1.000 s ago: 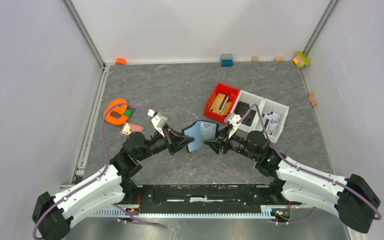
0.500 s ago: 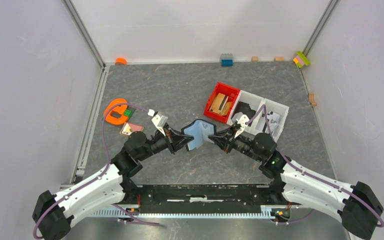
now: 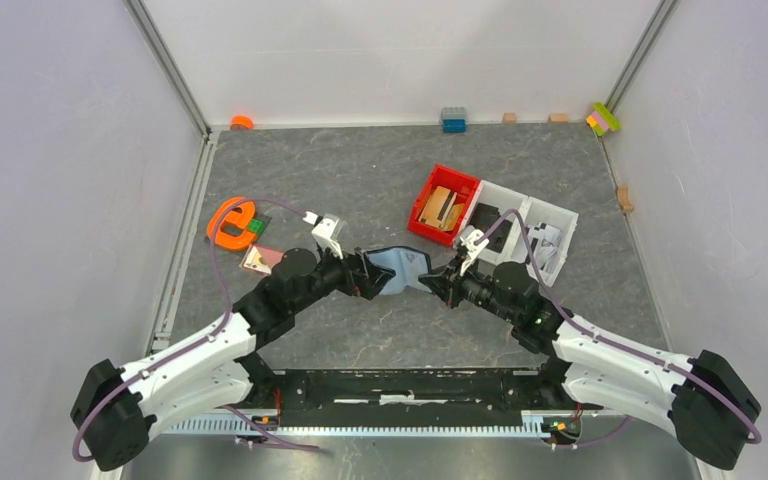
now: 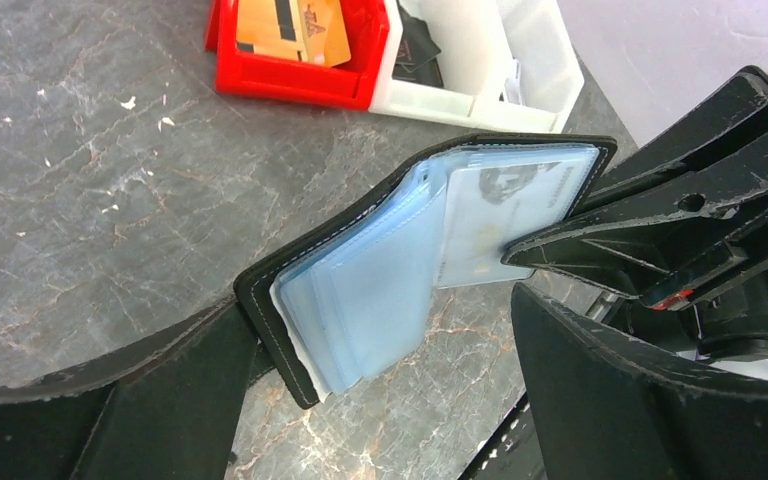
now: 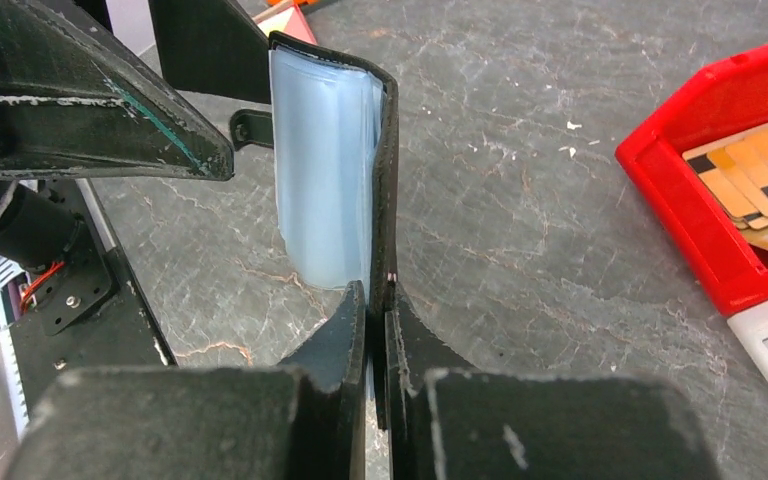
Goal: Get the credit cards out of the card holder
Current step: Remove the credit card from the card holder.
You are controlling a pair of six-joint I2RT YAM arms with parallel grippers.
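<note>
The card holder (image 3: 397,267) hangs open above the table, a black cover with pale blue sleeves (image 4: 380,290). A greyish-white credit card (image 4: 500,205) shows inside one sleeve. My right gripper (image 3: 430,282) is shut on the holder's cover edge, pinching it between both fingers (image 5: 378,325). My left gripper (image 3: 368,277) stands wide open around the holder's other end (image 4: 380,400), with its left finger (image 4: 130,410) close beside the black cover. A pinkish card (image 3: 261,258) lies flat on the table behind the left arm.
A red bin (image 3: 444,205) with tan flat pieces stands behind the right gripper, and a white divided bin (image 3: 532,233) joins it. An orange object (image 3: 231,222) lies at the left. Small blocks line the back wall (image 3: 453,119).
My left gripper has opened and let go of the card holder, and its arm has shifted down. My right gripper has closed on the holder's other edge and now carries it.
</note>
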